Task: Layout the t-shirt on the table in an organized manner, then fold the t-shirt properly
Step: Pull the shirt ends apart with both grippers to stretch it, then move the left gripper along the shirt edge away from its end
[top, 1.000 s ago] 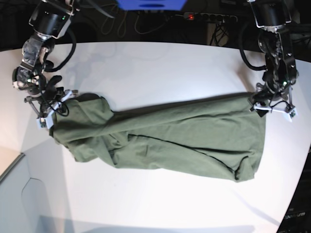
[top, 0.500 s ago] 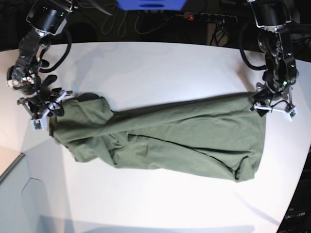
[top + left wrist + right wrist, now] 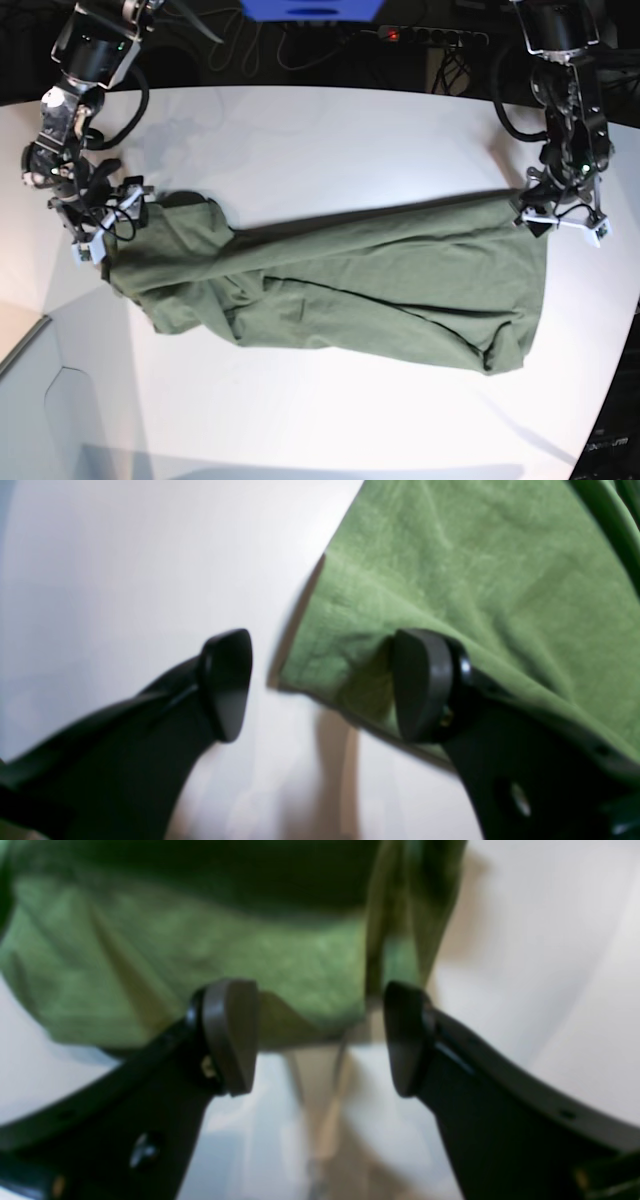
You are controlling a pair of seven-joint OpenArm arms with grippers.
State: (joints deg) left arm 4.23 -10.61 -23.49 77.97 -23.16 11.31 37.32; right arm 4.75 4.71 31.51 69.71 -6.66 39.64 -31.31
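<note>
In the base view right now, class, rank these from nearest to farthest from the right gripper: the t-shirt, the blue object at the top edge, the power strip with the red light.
1. The t-shirt: its end lies right beside the right gripper, at the table's left.
2. The blue object: top centre, behind the table.
3. The power strip: farther along the top, toward the right.

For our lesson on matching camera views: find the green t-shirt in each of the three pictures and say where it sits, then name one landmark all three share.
Base view: the t-shirt lies stretched across the middle, bunched and wrinkled, between the two arms.
Left wrist view: its corner fills the upper right, behind one finger of the open left gripper.
Right wrist view: its edge spans the top, beyond the open right gripper.
Shared landmark: the white table.
</note>
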